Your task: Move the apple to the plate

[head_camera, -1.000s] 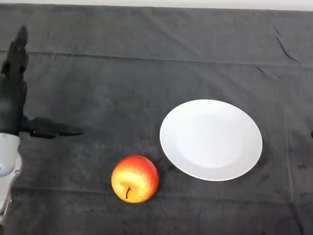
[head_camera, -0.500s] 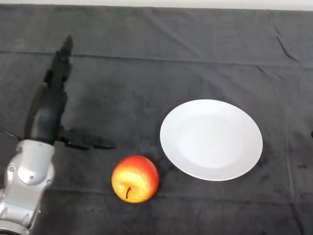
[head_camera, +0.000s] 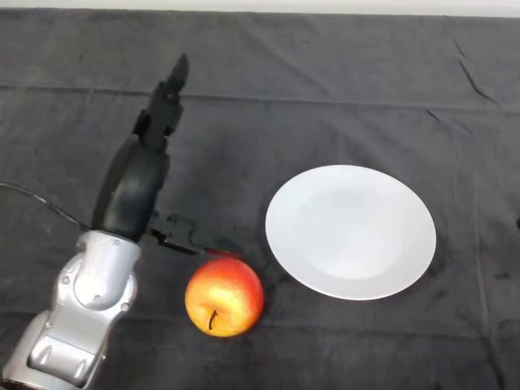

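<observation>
A red and yellow apple (head_camera: 224, 296) rests on the dark cloth near the front, stem toward me. Right of it and slightly farther back lies a white plate (head_camera: 351, 231) with nothing on it. My left hand (head_camera: 136, 184) is open, just left of and behind the apple. Its fingers (head_camera: 166, 100) point straight away from me, and its thumb (head_camera: 185, 238) sticks out to the right, ending just above the apple's top. The hand holds nothing.
A dark cloth (head_camera: 325, 97) with a few creases covers the whole table. A pale strip of the table's far edge (head_camera: 260, 5) shows along the top.
My left arm has swung in from the far left toward the right, bringing the hand beside the apple. Apple and plate have not moved.
</observation>
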Available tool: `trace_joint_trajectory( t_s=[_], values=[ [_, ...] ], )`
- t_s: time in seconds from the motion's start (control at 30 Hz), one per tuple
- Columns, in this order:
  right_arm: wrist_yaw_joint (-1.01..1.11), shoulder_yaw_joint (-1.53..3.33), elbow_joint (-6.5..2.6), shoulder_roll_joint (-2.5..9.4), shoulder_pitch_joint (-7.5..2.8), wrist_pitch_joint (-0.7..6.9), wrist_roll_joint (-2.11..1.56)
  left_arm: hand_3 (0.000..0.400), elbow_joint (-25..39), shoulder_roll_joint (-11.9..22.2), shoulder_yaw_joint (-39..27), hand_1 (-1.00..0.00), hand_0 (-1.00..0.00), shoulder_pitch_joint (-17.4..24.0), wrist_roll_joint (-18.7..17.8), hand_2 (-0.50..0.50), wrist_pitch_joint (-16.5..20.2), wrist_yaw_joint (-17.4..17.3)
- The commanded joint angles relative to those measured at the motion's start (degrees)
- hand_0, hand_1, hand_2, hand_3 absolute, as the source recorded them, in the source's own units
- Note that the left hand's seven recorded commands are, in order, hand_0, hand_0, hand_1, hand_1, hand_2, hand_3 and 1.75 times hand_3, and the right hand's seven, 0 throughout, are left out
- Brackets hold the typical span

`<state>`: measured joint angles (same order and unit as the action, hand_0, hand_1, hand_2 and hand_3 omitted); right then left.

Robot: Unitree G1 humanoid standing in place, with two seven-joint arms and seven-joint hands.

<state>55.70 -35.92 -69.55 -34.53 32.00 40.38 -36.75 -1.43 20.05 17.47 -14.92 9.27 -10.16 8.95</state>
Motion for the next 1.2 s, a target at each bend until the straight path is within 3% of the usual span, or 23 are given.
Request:
trace_joint_trajectory(
  t_s=[0.03, 0.27, 0.53, 0.77, 1.2],
  values=[
    [-0.70, -1.47, 1.74, -0.48, -1.24, -0.01, 0.26, 0.000, 3.0, 0.4, 1.1, 0.00, 0.00, 2.4, 0.8, 0.00, 1.3, 0.3],
    [-0.76, -1.47, 1.80, -0.47, -1.26, 0.00, 0.21, 0.000, 8.8, 2.6, 3.9, 0.00, 0.00, 6.1, 1.0, 0.00, 4.0, -1.8],
    [-0.81, -1.47, 1.83, -0.46, -1.27, 0.02, 0.17, 0.000, 9.3, 5.4, 4.7, 0.00, 0.00, 7.5, 1.9, 0.00, 4.6, -4.8],
    [-0.83, -1.47, 1.84, -0.46, -1.28, 0.04, 0.13, 0.000, 4.8, 6.7, 5.2, 0.00, 0.00, 6.6, 4.8, 0.00, 3.8, -5.5],
    [-0.83, -1.45, 1.80, -0.50, -1.27, 0.07, 0.08, 0.000, -6.0, 6.2, 7.9, 0.00, 0.00, 3.5, 13.0, 0.00, 3.3, -2.8]
  ],
)
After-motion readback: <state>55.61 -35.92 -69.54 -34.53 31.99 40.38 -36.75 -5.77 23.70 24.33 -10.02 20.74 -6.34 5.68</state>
